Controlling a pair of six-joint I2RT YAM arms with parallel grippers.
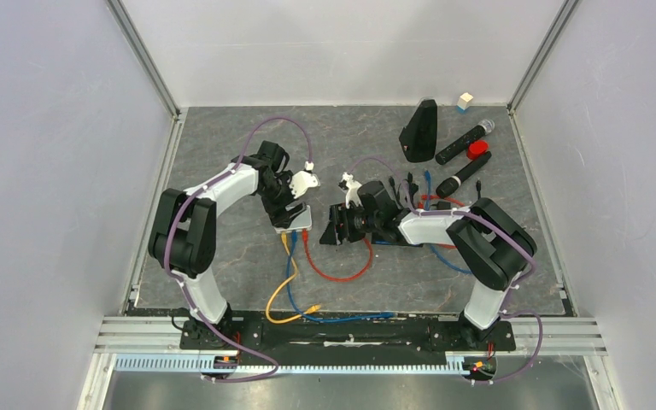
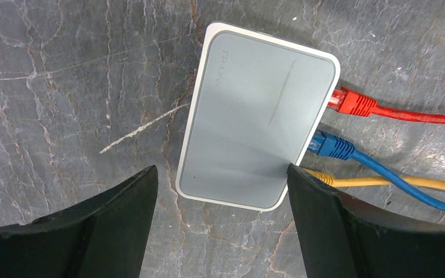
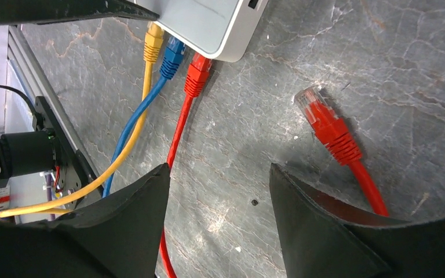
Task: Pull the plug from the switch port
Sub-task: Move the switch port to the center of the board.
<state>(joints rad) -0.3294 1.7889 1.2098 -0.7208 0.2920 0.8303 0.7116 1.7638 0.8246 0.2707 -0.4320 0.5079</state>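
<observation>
Left hand (image 2: 221, 171) held spread over switch (image 2: 261, 116), right hand (image 3: 219, 168) spread, empty; seated red plug (image 2: 353, 104) likely to be pinched next.

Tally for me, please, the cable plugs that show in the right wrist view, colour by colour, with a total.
Red plugs: 2, a seated red plug in the switch and a loose red plug on the table.
Blue plug: 1, seated.
Yellow plug: 1, seated.
Total: 4.
</observation>
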